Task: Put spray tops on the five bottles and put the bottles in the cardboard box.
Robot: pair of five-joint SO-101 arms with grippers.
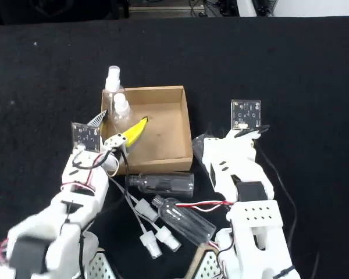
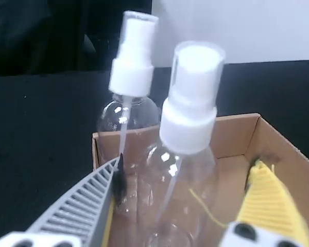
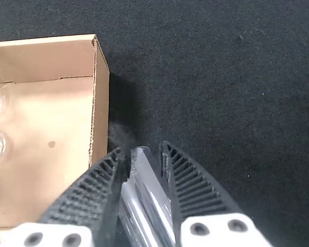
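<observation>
Cardboard box (image 1: 187, 125); two capped bottles (image 1: 121, 111); three uncapped bottles (image 1: 163, 184); three tops (image 1: 167, 237).

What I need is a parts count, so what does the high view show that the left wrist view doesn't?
High view adds three uncapped bottles, three loose tops and the right gripper. Left wrist view adds the dip tubes inside two capped bottles. Shared: those bottles, the box, the left gripper.
</observation>
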